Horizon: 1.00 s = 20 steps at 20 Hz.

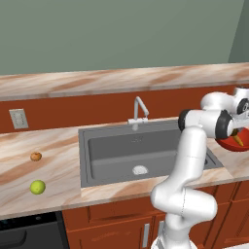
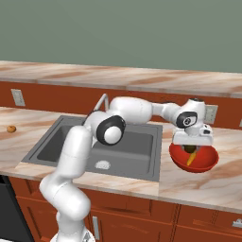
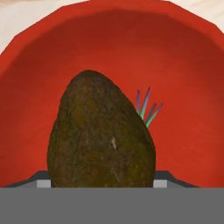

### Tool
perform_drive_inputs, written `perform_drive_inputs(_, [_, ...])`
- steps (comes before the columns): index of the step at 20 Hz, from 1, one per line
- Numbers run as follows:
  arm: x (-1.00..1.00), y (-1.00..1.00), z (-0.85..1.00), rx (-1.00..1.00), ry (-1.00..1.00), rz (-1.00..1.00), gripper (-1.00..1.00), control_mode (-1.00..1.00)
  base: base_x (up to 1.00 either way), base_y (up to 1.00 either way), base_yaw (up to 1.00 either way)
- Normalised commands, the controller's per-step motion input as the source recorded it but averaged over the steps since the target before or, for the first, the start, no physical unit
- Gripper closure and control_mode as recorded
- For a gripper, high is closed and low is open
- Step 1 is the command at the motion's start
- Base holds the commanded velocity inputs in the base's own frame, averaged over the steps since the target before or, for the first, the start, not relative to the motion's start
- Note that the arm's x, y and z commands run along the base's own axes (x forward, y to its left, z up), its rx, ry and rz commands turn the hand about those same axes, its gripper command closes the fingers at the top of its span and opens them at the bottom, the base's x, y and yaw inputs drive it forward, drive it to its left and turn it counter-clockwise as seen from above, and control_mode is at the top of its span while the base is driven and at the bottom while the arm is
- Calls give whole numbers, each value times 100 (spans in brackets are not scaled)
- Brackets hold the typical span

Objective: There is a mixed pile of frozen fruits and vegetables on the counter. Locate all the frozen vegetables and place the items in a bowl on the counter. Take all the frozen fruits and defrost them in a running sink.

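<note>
Claw point(image 2: 191, 144) directly above red bowl point(image 2: 208, 163), pinching dark brown lump point(image 3: 101, 133). Carrot point(image 2: 191, 158) lies in bowl. Green ball point(image 1: 38, 186) and orange ball point(image 1: 36, 156) on worktop point(image 1: 58, 170), left of sink point(image 1: 112, 151).

Arm point(image 2: 137, 109) stretched far right, wrist bent down, claw point(image 2: 191, 148) pointing down, jaws apart.
</note>
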Motion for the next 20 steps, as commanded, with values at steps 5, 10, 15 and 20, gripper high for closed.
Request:
perform_drive_inputs(5, [2, -4, -6, 0, 2, 0, -100, -100, 0, 0, 0])
perform_drive_inputs(10, [-28, 3, 14, 0, -1, -1, -100, -100, 0, 0, 0])
perform_drive_inputs(15, [-54, 22, 33, 4, -13, -9, -100, -100, 0, 0, 0])
perform_drive_inputs(20, [-53, 53, 42, 5, -20, -15, -100, -100, 0, 0, 0])
